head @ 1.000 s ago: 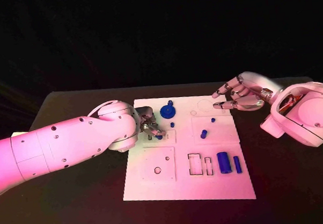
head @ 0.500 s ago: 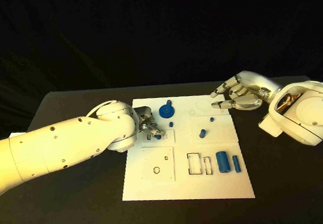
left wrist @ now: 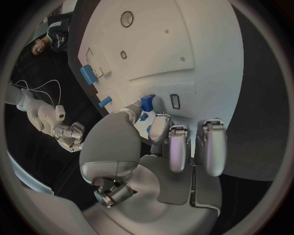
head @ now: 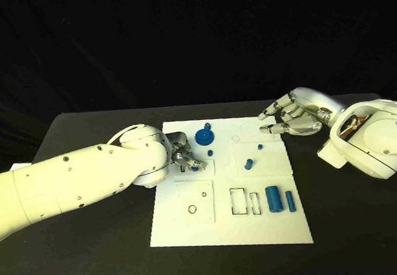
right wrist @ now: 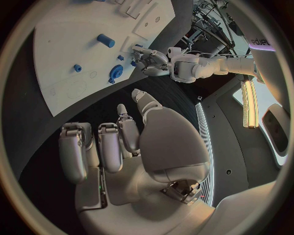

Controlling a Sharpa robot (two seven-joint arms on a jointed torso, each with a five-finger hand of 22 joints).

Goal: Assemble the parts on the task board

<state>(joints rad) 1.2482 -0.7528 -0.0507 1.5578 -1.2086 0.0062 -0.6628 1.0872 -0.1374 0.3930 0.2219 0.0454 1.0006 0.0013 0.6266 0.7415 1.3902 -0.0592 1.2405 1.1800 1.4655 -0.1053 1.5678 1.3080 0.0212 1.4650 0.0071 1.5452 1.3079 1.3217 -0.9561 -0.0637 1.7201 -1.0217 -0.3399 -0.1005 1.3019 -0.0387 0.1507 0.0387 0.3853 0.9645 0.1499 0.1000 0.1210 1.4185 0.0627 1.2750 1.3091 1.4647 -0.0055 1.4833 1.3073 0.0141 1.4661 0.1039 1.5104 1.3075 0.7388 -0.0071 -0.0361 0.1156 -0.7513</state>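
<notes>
Left hand (head: 183, 159) still pinching small blue part (left wrist: 147, 102); right hand (head: 292, 118) empty, unmoved.

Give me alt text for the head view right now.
The left robot hand pinches a small blue part at the left edge of the white task board. The right robot hand hovers empty beyond the board's far right corner; other blue parts lie across the board.

Blue parts (head: 276, 199) on white task board (head: 229, 230), black table (head: 96, 254).
</notes>
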